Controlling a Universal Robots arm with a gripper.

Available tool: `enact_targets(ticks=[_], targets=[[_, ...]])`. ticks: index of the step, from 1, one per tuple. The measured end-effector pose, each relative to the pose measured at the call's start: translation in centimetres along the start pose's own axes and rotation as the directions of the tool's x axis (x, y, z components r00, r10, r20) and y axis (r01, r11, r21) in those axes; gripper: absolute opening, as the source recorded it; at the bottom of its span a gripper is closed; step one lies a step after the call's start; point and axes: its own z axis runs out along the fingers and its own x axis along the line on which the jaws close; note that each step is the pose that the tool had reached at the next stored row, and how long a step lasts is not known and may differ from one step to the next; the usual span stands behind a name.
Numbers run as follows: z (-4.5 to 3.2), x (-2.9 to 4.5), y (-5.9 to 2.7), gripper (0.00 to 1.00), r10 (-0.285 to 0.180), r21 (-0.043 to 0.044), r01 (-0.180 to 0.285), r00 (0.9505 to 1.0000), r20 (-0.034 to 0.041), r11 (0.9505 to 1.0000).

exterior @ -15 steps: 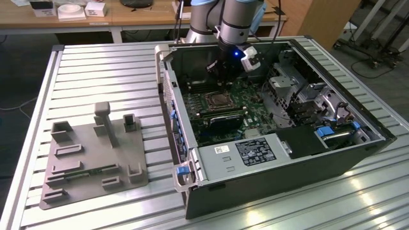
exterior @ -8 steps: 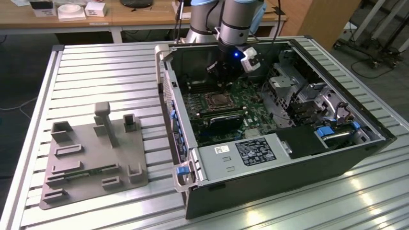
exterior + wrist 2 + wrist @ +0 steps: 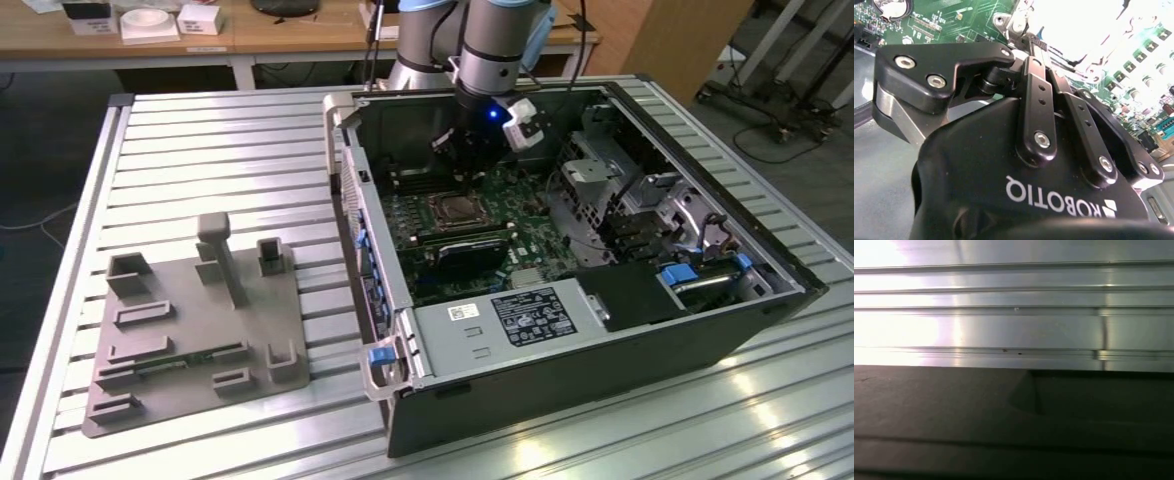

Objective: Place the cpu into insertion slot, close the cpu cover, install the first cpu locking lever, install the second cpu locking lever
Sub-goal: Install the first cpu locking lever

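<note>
An open computer case lies on the table with its green board facing up. The insertion slot is a square socket with a silver frame around it, in the board's far half. A grey metal square in its middle looks like the cpu. The silver frame looks like the cpu cover lying flat. The locking levers are too small to make out. My gripper hangs from the arm just beyond the slot's far edge, low over the board. In the second wrist view the black gripper points at glaring metal on the board.
A grey box with a black label sits at the case's near end, and drive cages fill the exterior view's right. A grey fixture plate lies on the ribbed table at the exterior view's left. The first wrist view shows table ribs and a dark wall.
</note>
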Motion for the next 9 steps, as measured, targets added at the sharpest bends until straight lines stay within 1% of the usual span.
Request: enact_targets(ticks=[4, 9], targets=[[-0.03, 0.00, 0.01, 0.11, 0.000, 0.0031, 0.000, 1.0000, -0.0001, 1.0000], [-0.10, 0.00, 0.02, 0.11, 0.000, 0.0034, 0.000, 1.0000, -0.0001, 1.0000]])
